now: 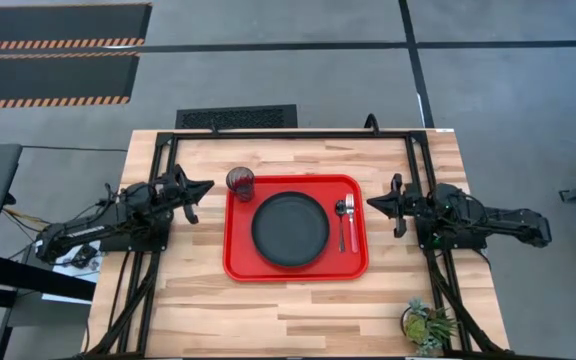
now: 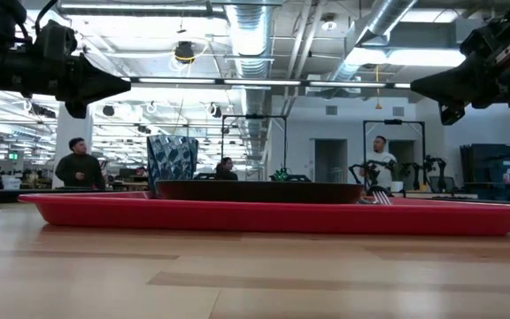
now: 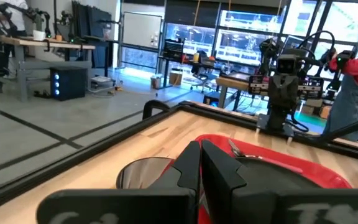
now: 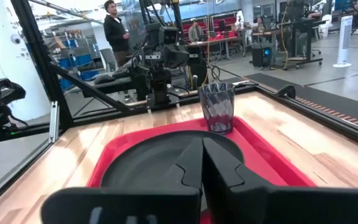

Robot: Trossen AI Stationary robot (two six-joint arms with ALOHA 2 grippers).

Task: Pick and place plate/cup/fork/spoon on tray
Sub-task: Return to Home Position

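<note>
Placing looks finished; the bright red rectangular plastic tray carries the round matte black plate centrally, the small smoky tumbler cup at a corner, and the red-handled fork and slim silvery spoon beside the plate; my left end effector and right end effector flank it, fingers together, empty.

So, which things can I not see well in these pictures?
- Low view: the tray rim hides most of the spoon and the fork.
- Right wrist view: the shut right gripper hides the spoon and the fork.
- Left wrist view: the shut left gripper covers much of the cup and the plate.
- High view: the bottom edge cuts off the potted plant.
</note>
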